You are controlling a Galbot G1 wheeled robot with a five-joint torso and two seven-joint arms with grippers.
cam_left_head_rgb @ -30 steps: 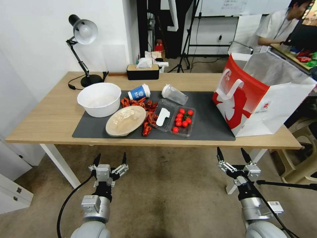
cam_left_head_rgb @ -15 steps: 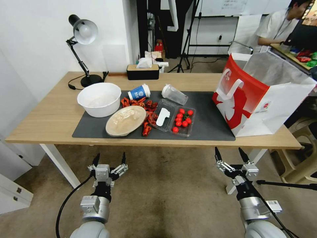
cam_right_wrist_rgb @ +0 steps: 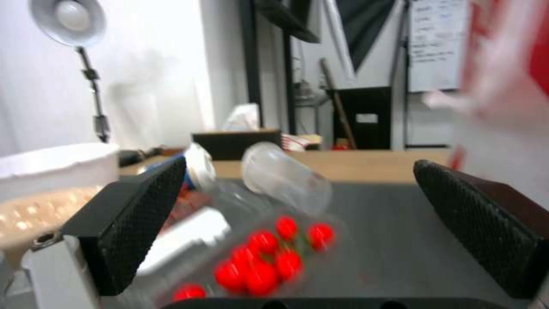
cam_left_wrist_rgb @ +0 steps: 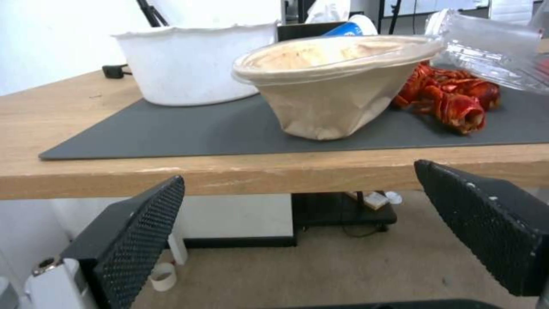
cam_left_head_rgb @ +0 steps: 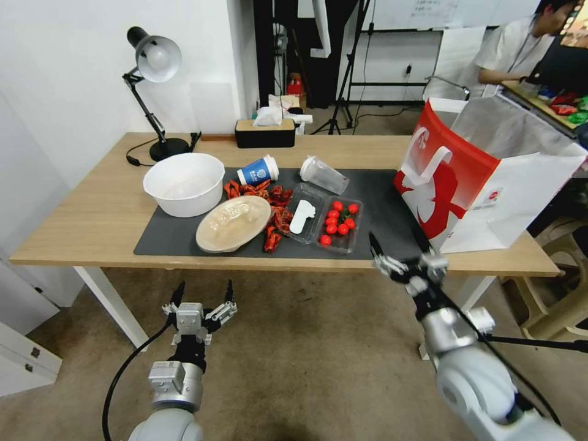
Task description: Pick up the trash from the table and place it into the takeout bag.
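no text can be read. a small round logo is printed on the takeout bag [cam_left_head_rgb: 492, 195] and marks on the blue-and-white paper cup [cam_left_head_rgb: 258, 171], both too small to make out.

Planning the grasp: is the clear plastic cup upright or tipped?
Tipped. The clear plastic cup lies on its side on the dark mat, mouth end toward the blue paper cup.

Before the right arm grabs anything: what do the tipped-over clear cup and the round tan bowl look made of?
The tipped-over clear cup looks like thin see-through plastic: the dark mat shows through its glossy wall. The round tan bowl seems to be matte paper or pulp under a clear shiny film, though I can't be certain. The open right gripper hovers at the table's near edge.
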